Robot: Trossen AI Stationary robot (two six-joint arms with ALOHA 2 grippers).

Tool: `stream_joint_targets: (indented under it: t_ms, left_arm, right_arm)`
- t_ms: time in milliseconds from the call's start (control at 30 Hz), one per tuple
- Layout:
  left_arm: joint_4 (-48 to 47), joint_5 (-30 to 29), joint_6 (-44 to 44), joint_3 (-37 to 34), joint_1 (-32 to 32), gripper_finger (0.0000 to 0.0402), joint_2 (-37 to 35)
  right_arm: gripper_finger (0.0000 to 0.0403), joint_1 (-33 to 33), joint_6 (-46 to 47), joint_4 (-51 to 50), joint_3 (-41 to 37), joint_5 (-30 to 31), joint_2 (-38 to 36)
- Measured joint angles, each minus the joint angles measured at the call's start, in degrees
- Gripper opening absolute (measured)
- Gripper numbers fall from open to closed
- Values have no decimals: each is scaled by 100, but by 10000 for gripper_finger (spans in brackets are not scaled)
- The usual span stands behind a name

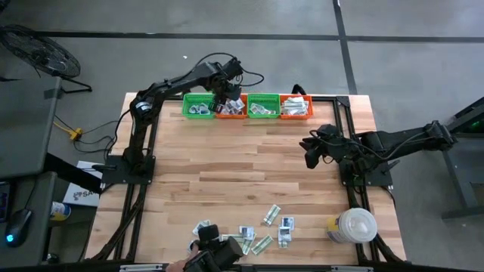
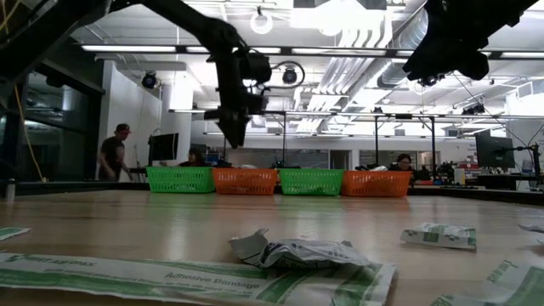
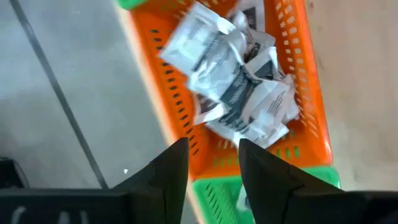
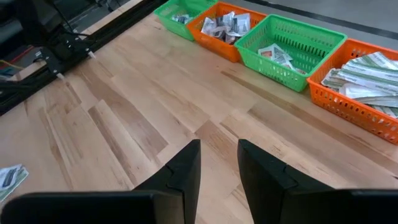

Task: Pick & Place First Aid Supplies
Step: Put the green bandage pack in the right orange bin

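Note:
My left gripper [image 1: 225, 97] hangs open above the orange basket [image 1: 231, 111], second from the left in the row at the far edge. In the left wrist view its fingers [image 3: 213, 163] hold nothing. A heap of white/grey packets [image 3: 239, 87] lies in that orange basket [image 3: 155, 112]. More packets and pale-green strips [image 1: 266, 227] lie flat on the table near its near edge. In the low view a crumpled packet [image 2: 297, 252] and a long strip [image 2: 170, 274] lie close by. My right gripper [image 1: 311, 151] waits open over the right part of the table, empty [image 4: 219, 163].
Four baskets stand in a row at the far edge: green [image 1: 198, 106], orange, green [image 1: 263, 106], orange [image 1: 296, 107], each holding packets. A big white round lidded container [image 1: 355, 225] stands at the near right. A dark device [image 1: 215, 255] sits at the near edge. People are in the room behind.

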Motion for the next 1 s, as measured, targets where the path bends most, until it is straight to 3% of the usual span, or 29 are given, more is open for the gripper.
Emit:
stream_joint_targets:
  t_ms: [267,567,833,1000]
  left_arm:
    - [-1128,594,-315,946,-321,140,-11]
    - [-1651,596,-1190,1198,-1186,140,-11]
    - [-2766,147,-2534,1198,-2064,140,-21]
    - [-2870,89,-3362,1198,-2667,140,-346]
  right_arm:
    - [99,2,-28,-107,0,-508,0]
    - [99,2,-177,-109,0,-965,0]
    - [99,13,-41,-33,0,-1727,202]
    - [99,136,-294,366,0,-2207,491]
